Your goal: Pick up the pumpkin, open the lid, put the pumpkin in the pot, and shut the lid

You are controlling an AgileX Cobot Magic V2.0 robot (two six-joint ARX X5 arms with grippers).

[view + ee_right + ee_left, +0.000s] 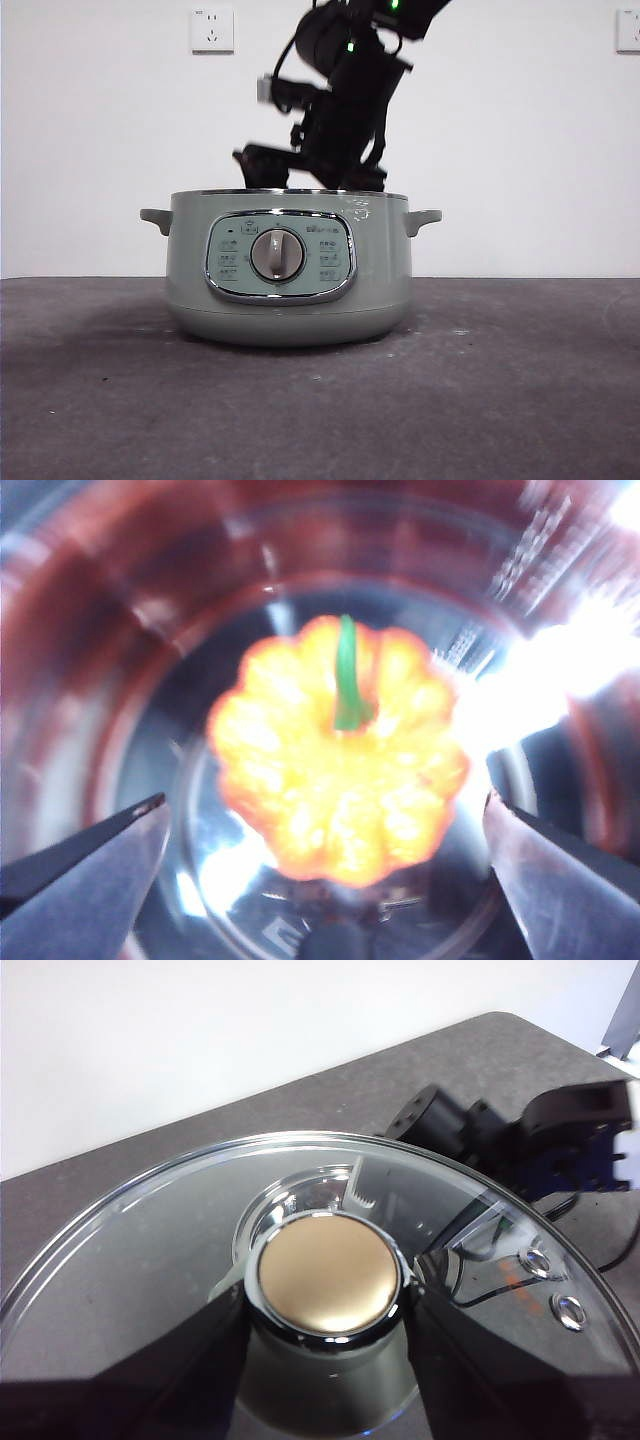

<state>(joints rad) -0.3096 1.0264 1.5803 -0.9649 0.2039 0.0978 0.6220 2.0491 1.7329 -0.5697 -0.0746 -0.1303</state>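
Pumpkin (335,770): 1, in pot (290,300) | lid (150,1260): 1 | pot: 1

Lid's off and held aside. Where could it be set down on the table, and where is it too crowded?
Bare dark table lies to either side of the pot and in front of it. It is crowded above the pot's opening, where the right gripper, jaws open, hangs over the pumpkin inside. The left gripper holds the lid by its knob.
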